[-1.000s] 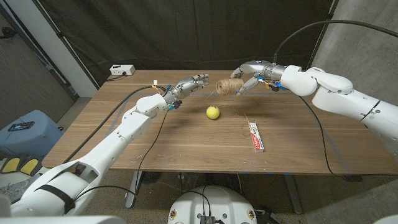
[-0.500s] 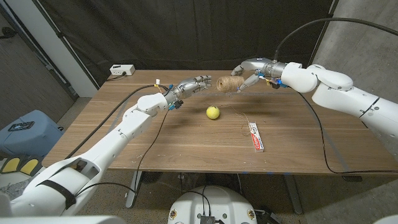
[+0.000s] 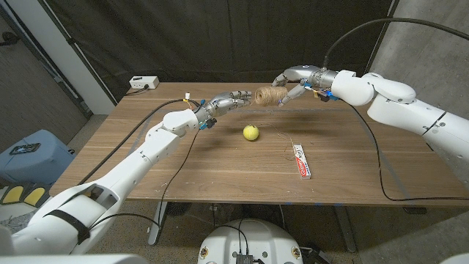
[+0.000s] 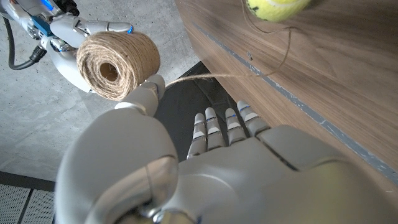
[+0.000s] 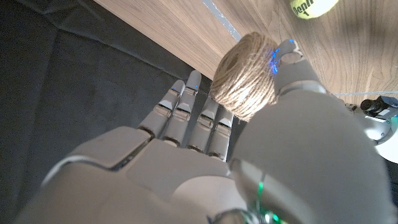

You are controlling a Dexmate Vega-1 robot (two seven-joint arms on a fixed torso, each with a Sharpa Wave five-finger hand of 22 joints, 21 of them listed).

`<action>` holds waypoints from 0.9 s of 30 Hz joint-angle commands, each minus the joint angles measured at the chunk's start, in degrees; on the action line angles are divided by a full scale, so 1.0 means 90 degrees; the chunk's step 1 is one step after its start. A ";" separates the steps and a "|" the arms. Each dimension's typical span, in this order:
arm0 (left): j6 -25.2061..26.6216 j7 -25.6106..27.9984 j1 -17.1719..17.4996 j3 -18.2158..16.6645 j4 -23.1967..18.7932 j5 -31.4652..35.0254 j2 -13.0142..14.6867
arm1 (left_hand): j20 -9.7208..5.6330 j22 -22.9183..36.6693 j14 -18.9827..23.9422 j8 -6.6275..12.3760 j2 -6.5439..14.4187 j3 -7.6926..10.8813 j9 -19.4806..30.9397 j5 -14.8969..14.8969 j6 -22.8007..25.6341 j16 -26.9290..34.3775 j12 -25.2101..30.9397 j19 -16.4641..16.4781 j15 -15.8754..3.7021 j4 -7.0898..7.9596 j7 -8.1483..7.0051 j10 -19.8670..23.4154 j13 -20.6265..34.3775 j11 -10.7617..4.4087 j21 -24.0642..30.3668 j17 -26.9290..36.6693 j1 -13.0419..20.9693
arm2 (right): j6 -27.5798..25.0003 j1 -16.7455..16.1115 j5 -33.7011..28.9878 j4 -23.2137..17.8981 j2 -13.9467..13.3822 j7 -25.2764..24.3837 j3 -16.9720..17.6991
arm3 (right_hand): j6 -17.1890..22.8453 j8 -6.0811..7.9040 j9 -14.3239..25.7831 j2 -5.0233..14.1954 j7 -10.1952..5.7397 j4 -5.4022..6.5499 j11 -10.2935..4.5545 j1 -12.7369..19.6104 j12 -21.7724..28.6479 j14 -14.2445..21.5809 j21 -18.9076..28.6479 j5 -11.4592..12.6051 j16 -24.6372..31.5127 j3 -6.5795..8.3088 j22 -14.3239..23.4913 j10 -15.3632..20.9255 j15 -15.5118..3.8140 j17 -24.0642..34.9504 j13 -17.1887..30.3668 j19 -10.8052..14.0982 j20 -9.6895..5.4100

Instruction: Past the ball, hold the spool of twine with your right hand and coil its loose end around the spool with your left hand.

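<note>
Shifted slightly leftward and up — spool of twine (image 3: 268, 97), pinched by right hand (image 3: 292, 86) at upper centre. Just left, left hand (image 3: 226, 101), fingers extended together — ball (image 3: 251, 133) below.

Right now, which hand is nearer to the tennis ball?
Left. The left hand hovers just past the tennis ball, toward the robot's left; the right hand, gripping the twine spool, is farther off.
</note>
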 commanded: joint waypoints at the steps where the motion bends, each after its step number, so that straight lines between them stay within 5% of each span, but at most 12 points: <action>1: -0.0190 0.0434 0.0098 -0.0020 0.0074 0.0101 -0.0125 | -0.0049 0.0025 0.0404 0.0099 0.0044 -0.0066 0.0050 -0.0024 0.0418 0.0090 0.0321 0.0308 -0.0174 -0.0011 -0.0137 0.0374 0.0168 -0.0189 0.0116 0.0038 0.0280 | 0.0066 0.0073 0.0000 0.0059 0.0049 -0.0075 0.0007 | 0.0983 0.0030 0.0011 0.0417 -0.0431 0.0009 -0.0411 0.0214 0.0053 0.0073 0.0018 -0.0034 0.0036 -0.0029 0.0019 0.0505 -0.1039 0.0019 0.0027 0.0084 -0.0014; 5: -0.0289 0.0692 0.0145 -0.0020 0.0065 0.0212 -0.0180 | -0.0090 0.0023 0.1107 0.0248 0.0067 -0.0200 0.0082 -0.0018 0.1132 0.0252 0.0734 0.0717 -0.0493 -0.0015 -0.0404 0.0961 0.0330 -0.0500 0.0244 0.0066 0.0612 | 0.0096 0.0105 -0.0002 0.0087 0.0075 -0.0078 -0.0001 | 0.1007 0.0032 0.0014 0.0450 -0.0438 0.0022 -0.0418 0.0207 0.0067 0.0122 0.0019 -0.0047 0.0064 -0.0048 0.0019 0.0558 -0.1045 0.0041 0.0023 0.0094 -0.0018; 11: -0.0255 0.0824 0.0097 0.0041 0.0097 0.0287 -0.0228 | -0.0149 0.0027 0.1604 0.0412 0.0038 -0.0361 0.0078 -0.0002 0.1808 0.0392 0.0938 0.0997 -0.0708 0.0000 -0.0534 0.1485 0.0400 -0.0751 0.0332 0.0060 0.0830 | 0.0104 0.0155 -0.0033 0.0110 0.0105 -0.0074 -0.0015 | 0.1073 0.0050 0.0015 0.0478 -0.0438 0.0014 -0.0429 0.0230 0.0085 0.0203 0.0023 -0.0056 0.0080 -0.0046 0.0018 0.0643 -0.1063 0.0043 0.0007 0.0114 -0.0029; 27: -0.0282 0.0756 -0.0118 0.0228 0.0298 0.0342 -0.0353 | -0.0151 0.0033 0.1706 0.0423 0.0060 -0.0473 0.0074 0.0008 0.1976 0.0433 0.0956 0.1039 -0.0742 0.0043 -0.0576 0.1621 0.0429 -0.0736 0.0342 0.0072 0.0890 | 0.0144 0.0227 -0.0060 0.0128 0.0143 -0.0088 -0.0027 | 0.1118 0.0051 0.0015 0.0485 -0.0441 -0.0005 -0.0416 0.0260 0.0090 0.0297 0.0030 -0.0069 0.0063 -0.0046 0.0017 0.0689 -0.1072 0.0024 0.0004 0.0153 -0.0051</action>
